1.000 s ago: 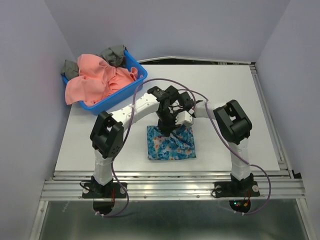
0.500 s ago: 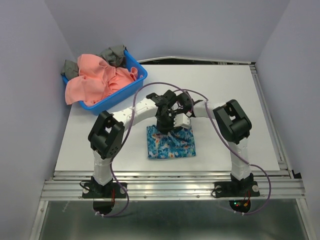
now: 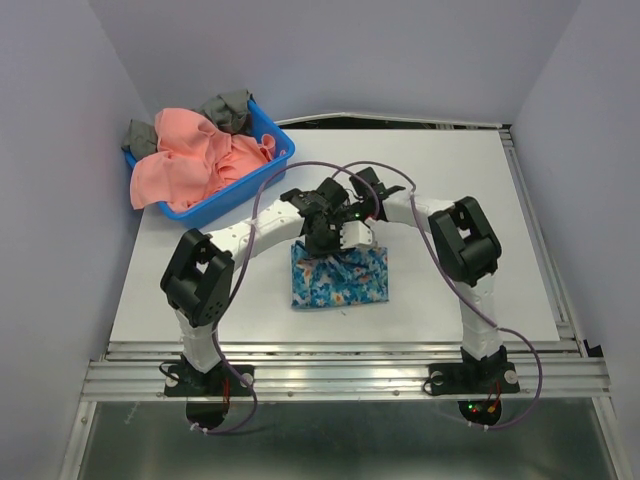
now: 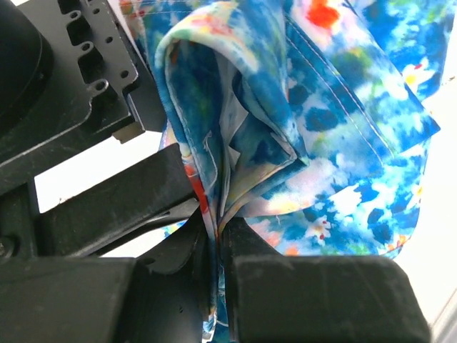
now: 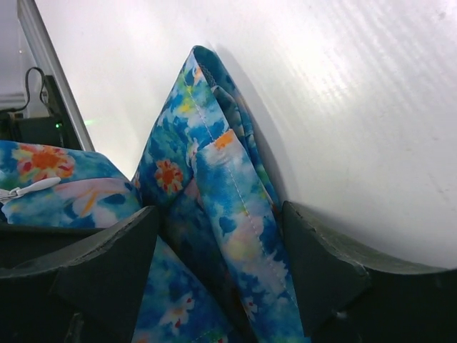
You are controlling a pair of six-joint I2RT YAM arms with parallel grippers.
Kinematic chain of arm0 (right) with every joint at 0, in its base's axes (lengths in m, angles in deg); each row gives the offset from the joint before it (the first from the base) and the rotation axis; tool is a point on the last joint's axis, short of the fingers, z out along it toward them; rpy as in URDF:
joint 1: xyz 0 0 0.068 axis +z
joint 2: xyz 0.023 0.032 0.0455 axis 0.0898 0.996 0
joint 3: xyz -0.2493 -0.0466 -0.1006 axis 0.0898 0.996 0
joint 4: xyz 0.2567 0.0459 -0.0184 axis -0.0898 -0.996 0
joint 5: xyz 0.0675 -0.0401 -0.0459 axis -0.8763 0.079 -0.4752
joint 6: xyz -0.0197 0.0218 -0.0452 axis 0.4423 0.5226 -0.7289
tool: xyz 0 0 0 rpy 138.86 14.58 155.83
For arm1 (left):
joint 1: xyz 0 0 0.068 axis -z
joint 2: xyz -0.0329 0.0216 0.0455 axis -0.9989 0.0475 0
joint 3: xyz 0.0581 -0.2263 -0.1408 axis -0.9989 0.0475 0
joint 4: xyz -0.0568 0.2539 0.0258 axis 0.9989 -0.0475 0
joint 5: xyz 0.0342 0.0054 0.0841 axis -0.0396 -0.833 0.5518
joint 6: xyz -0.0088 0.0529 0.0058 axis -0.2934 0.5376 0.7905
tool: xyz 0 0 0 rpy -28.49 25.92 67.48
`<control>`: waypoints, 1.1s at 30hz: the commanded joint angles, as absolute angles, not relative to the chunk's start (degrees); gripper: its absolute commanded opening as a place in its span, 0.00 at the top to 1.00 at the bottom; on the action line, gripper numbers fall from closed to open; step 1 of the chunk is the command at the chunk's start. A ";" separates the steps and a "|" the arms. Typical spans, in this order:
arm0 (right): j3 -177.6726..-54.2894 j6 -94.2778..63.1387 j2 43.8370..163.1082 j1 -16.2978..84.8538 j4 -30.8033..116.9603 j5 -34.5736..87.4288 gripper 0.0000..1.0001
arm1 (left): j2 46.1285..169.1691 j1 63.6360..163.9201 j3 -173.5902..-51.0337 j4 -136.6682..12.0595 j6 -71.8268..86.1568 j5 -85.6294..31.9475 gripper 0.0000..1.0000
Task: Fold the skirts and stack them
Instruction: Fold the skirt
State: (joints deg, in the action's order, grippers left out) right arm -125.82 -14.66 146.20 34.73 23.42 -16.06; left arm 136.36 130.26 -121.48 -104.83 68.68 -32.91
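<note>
Pinches a fold of the blue floral skirt, mid-frame, in the left gripper. Straddles another fold with the right gripper, jaws apart. Shows the salmon-pink skirt upper left, in the basket.

Left arm: elbow at lower left, forearm reaching up-right to the frame's centre.
Right arm: elbow right of centre, forearm reaching left.
Left gripper: jaws pinched on a blue skirt fold.
Right gripper: fingers spread wide, gripping nothing.
</note>
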 commanded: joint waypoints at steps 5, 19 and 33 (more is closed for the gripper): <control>-131.14 -9.38 149.30 31.88 25.74 -7.95 0.35 | 137.36 133.07 -121.35 -102.90 71.21 -38.44 0.80; -128.42 -8.50 153.61 31.34 24.95 -11.37 0.81 | 141.57 134.83 -127.41 -103.96 73.85 -36.86 0.80; -124.19 -5.69 153.26 31.34 26.45 -15.67 0.93 | 142.64 134.04 -130.14 -99.13 72.89 -31.33 0.65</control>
